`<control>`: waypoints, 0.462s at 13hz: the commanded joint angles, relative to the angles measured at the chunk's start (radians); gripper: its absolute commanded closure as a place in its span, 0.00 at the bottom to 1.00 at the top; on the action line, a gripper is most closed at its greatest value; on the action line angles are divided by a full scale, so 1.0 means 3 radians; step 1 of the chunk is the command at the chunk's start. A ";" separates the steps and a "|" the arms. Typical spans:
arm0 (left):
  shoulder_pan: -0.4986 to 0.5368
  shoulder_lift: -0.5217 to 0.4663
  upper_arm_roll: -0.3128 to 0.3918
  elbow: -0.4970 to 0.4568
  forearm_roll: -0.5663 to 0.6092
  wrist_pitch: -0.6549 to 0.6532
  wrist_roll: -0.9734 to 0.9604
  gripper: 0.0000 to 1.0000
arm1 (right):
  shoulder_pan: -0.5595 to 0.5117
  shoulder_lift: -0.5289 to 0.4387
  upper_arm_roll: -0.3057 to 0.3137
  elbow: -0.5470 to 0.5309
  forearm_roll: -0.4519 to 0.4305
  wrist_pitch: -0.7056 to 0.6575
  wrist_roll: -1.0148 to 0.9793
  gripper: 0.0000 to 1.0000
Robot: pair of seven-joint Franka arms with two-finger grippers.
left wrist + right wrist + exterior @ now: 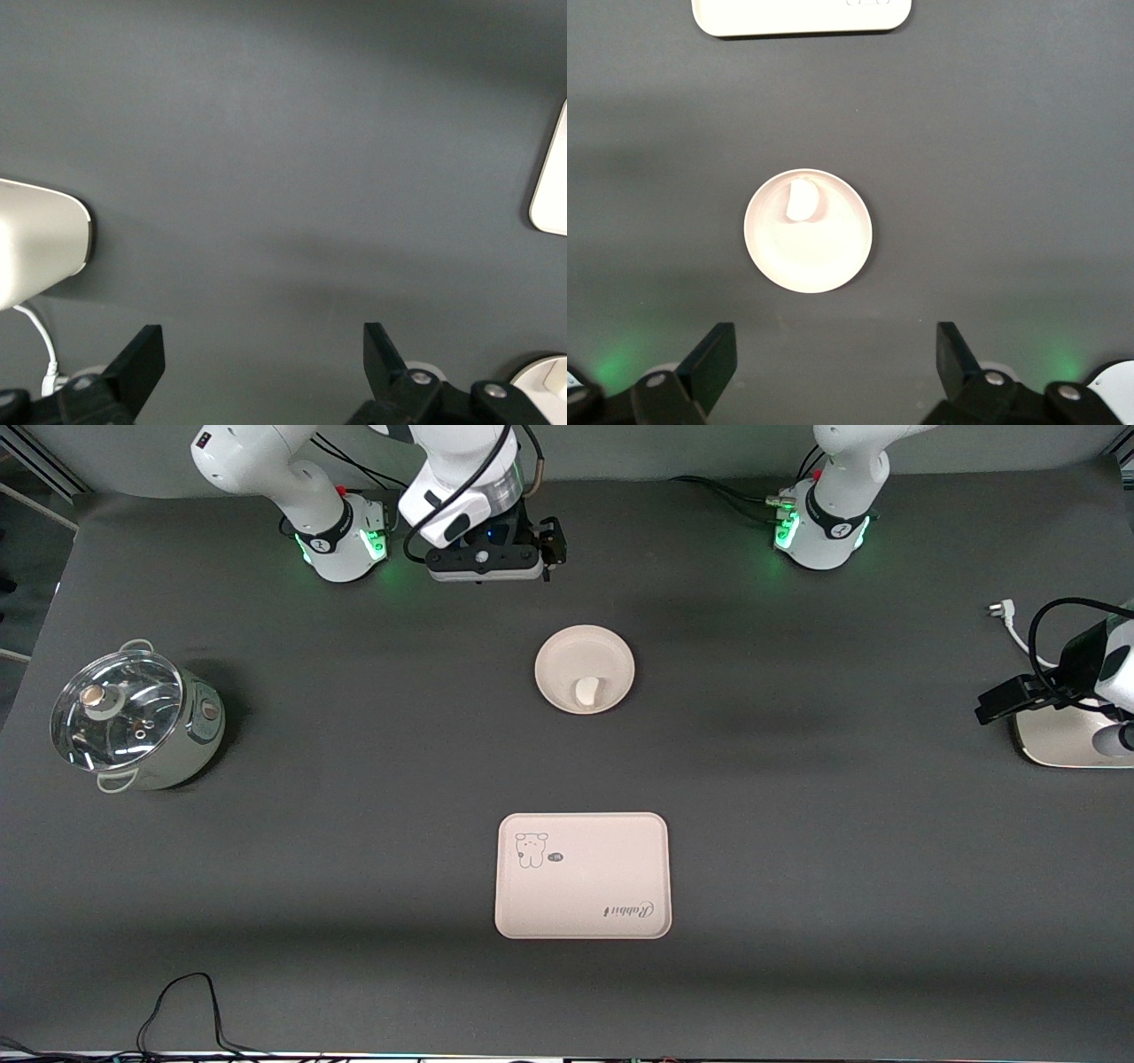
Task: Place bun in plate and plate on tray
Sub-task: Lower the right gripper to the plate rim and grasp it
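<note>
The small off-white bun (pixel 586 692) lies inside the round cream plate (pixel 554 651) at mid-table, against the rim nearest the front camera. The rectangular tray (pixel 585 895), with its bear drawing and lettering, sits nearer the camera than the plate and holds nothing. My right gripper (pixel 485 567) hangs open and holding nothing over the table strip between the plate and the robot bases. Its wrist view shows the plate (pixel 824 257), the bun (pixel 802 200) and the tray's edge (pixel 799 18) ahead of the right gripper (pixel 833 341). My left gripper (pixel 264 341) is open over bare mat at the left arm's end.
A cream-white pot with a glass lid (pixel 133 722) stands at the right arm's end. A white appliance base (pixel 1063 735) with a cable and plug (pixel 1001 611) sits under the left gripper (pixel 997 701). A black cable (pixel 186 1001) loops at the table's camera-side edge.
</note>
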 commanded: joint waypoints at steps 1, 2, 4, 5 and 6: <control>-0.0003 -0.0050 -0.0037 0.0021 -0.0022 -0.0179 -0.0019 0.00 | -0.0027 -0.0183 -0.0094 -0.0426 0.0299 0.0333 -0.0303 0.00; -0.0008 -0.0040 -0.0047 0.0031 -0.0027 -0.0149 -0.0014 0.00 | -0.0027 -0.0285 -0.0129 -0.0712 0.0427 0.0618 -0.0421 0.00; -0.0009 -0.0009 -0.0052 0.0072 -0.0033 -0.0159 -0.0003 0.00 | -0.0007 -0.0408 -0.0135 -0.1356 0.0500 0.1344 -0.0458 0.00; -0.0003 -0.0009 -0.0052 0.0072 -0.0033 -0.0189 0.0002 0.00 | 0.0014 -0.0409 -0.0125 -0.1658 0.0500 0.1752 -0.0519 0.00; 0.0002 -0.0009 -0.0047 0.0072 -0.0033 -0.0189 0.0037 0.00 | 0.0024 -0.0378 -0.0099 -0.1929 0.0505 0.2141 -0.0540 0.00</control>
